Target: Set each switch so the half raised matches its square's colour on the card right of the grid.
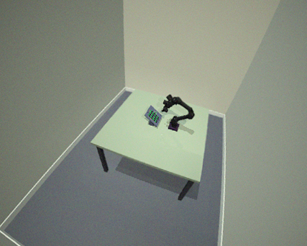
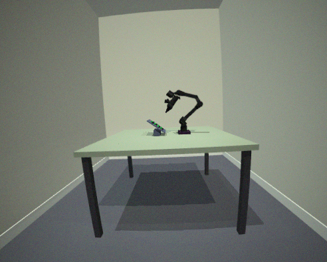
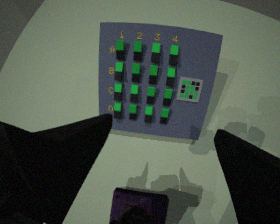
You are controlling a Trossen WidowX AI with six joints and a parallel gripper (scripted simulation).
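A grey-blue tilted switch panel (image 1: 147, 112) (image 2: 151, 122) (image 3: 206, 85) stands on the pale green table (image 1: 147, 142) (image 2: 199, 141). It carries a four-by-four grid of green and dark grey rocker switches (image 3: 145, 80) (image 1: 153, 116) (image 2: 157, 126). The small card (image 3: 190, 88) sits right of the grid in the wrist view, with green and dark squares too small to read. My gripper (image 1: 164, 110) (image 2: 167, 110) (image 3: 164, 127) is open and empty. It hangs well above the panel, on the side nearer the arm's base, touching nothing.
The arm's purple base (image 1: 172, 126) (image 2: 183, 131) (image 3: 139, 212) stands on the table beside the panel. The table stands on a blue-grey floor (image 1: 109, 210) between plain walls.
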